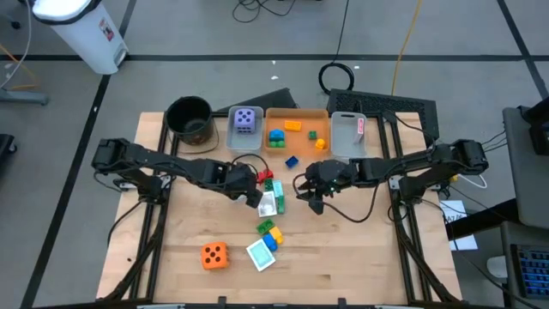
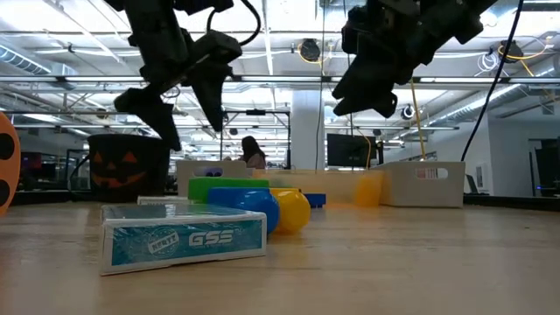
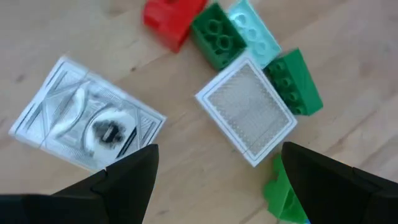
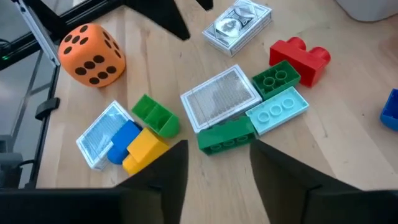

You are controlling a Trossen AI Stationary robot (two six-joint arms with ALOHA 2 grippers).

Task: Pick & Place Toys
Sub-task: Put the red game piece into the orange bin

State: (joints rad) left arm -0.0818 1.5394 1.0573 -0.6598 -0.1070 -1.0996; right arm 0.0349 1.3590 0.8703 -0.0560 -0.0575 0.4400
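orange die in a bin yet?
No, in the high view the orange die sits on the bare wooden table near its front left, far from the bins at the back.

The orange die (image 2: 7, 162) is cut off by the low view's edge, showing only a sliver.
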